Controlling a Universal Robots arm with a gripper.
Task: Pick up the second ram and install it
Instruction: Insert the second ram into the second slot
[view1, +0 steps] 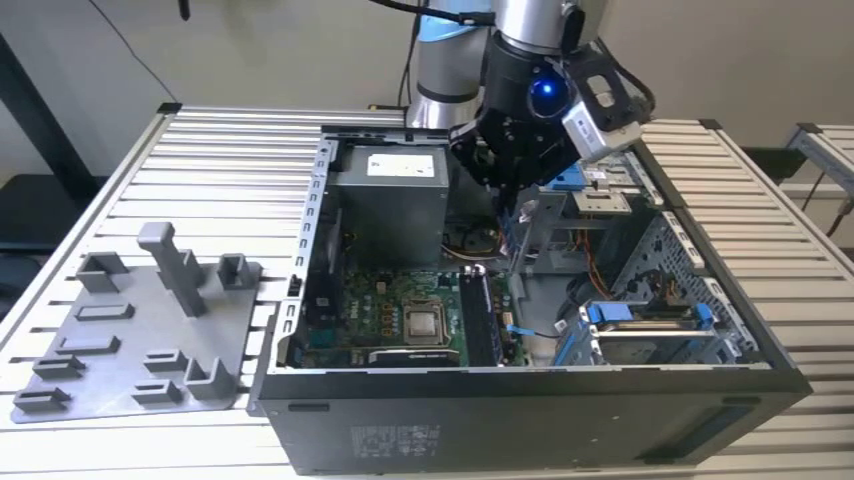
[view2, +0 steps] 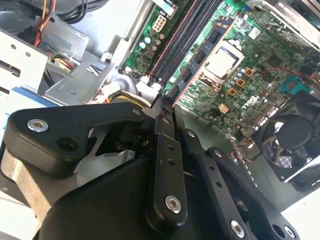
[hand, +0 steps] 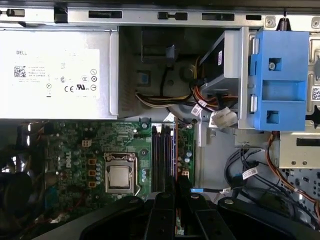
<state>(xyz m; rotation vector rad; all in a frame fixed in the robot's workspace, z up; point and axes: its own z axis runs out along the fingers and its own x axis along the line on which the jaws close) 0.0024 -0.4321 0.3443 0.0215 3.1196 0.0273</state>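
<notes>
lay open on its side: a black metal computer case (view1: 534, 400), with a green motherboard (view1: 400, 315) and its square silver processor (view1: 424, 323) inside, a grey power supply box (view1: 387, 190) at the far end, bright blue plastic drive clips (view1: 641, 315) toward the exterior view's right. hung over the memory slots: the black robot gripper (view2: 165, 107), fingers pressed together on the second ram (view2: 192, 70), a long thin dark circuit board standing edge-on just above the black slots (hand: 162, 155). sat on a white slatted metal table (view1: 174, 160): the case, and beside it a grey plastic fixture tray (view1: 134, 340).
</notes>
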